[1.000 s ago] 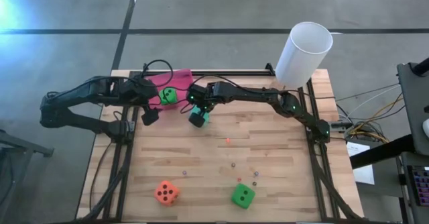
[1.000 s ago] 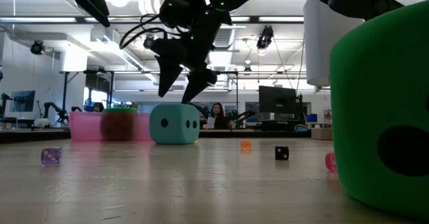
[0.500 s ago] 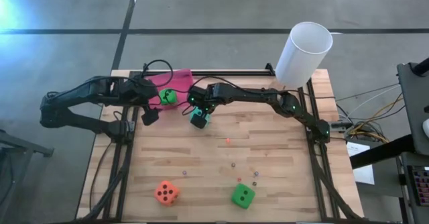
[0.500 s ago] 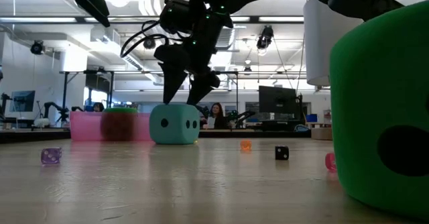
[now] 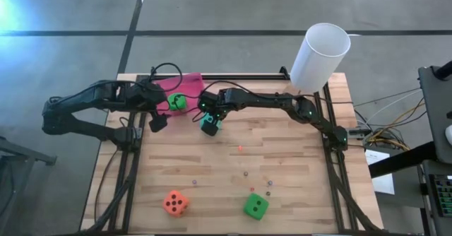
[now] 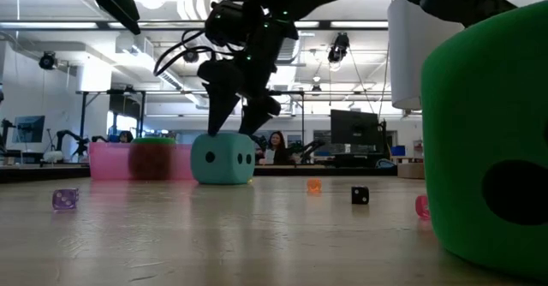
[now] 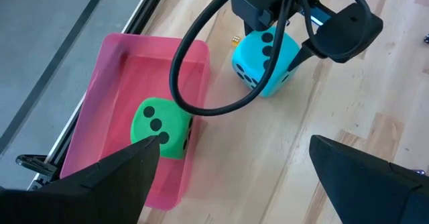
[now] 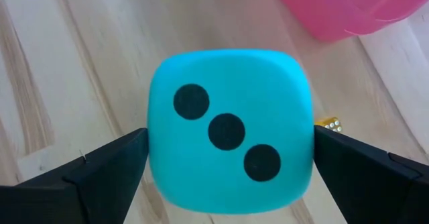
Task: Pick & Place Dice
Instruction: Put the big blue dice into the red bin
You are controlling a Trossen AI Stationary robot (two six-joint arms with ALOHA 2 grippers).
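The teal die [image 5: 210, 125] [image 8: 230, 130] rests flat on the wood beside the pink tray [image 5: 189, 84]. My right gripper [image 6: 229, 132] hangs over it, open and pointing down, one fingertip at each side of its top edge. A bright green die [image 5: 176, 101] [image 7: 161, 127] lies inside the tray. My left gripper [image 5: 157, 120] [image 7: 234, 163] hovers open at the tray's near-left side. The orange die [image 5: 176, 203] and the second green die [image 5: 256, 206] sit near the table's near edge.
A tall white cylinder [image 5: 319, 57] stands at the far right corner. Tiny dice [image 5: 240, 148] [image 6: 360, 195] are scattered over the middle of the table. A black cable [image 7: 201, 63] loops above the tray. The near green die [image 6: 488, 140] fills the low view's right side.
My right gripper has come down a little toward the teal die, so its fingertips now reach the die's top edge. The die has stayed in place.
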